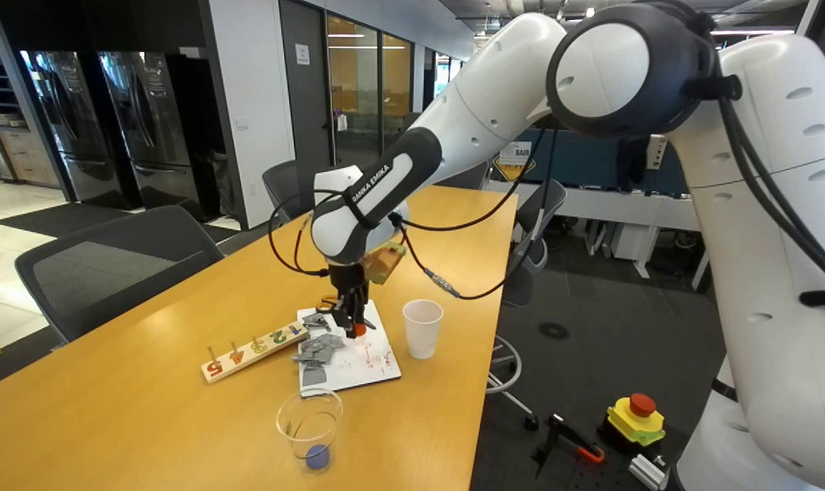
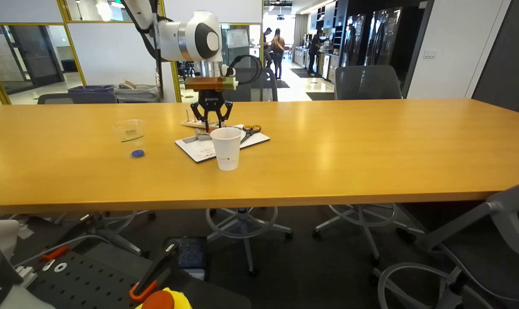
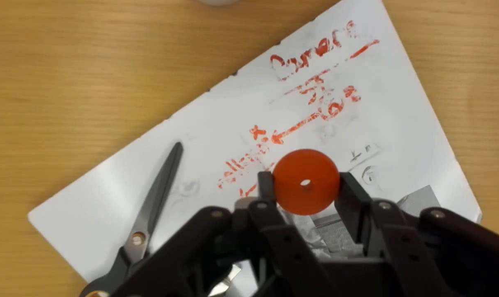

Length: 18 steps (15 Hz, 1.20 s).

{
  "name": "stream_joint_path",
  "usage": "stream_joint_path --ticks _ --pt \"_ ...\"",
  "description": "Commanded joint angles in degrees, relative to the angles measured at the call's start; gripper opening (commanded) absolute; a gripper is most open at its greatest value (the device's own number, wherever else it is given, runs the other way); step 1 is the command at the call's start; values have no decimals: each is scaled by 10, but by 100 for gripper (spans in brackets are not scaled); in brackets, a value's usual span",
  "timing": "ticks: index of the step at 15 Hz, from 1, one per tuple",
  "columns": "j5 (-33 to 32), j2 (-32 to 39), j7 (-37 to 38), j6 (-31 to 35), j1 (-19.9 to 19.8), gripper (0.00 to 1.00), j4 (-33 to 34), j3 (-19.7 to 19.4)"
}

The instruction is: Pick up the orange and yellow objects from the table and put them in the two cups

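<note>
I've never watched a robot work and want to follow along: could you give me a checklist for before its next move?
1. Grip: ok; the gripper is shut on the orange-red disc.
2. Disc clear of the white board: cannot tell.
3. Scissors apart from the disc: ok in the wrist view.
4. White paper cup upright: ok in both exterior views.
5. Clear cup upright: ok; a blue disc shows at its bottom.
</note>
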Motion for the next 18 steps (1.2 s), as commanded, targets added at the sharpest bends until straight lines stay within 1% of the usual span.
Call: stream_joint_path --ticks 1,5,8,9,13,18 --pt "24 -106 0 -37 -16 22 -61 -4" --pt "35 -178 6 -75 -28 22 -100 -23" --pt "34 -202 11 -88 -33 22 -122 -41" --pt "39 -202 6 -93 -36 22 -127 -45" --pt "41 -193 16 -79 -41 22 -145 -61" --pt "45 -187 20 -82 -45 22 -156 -66"
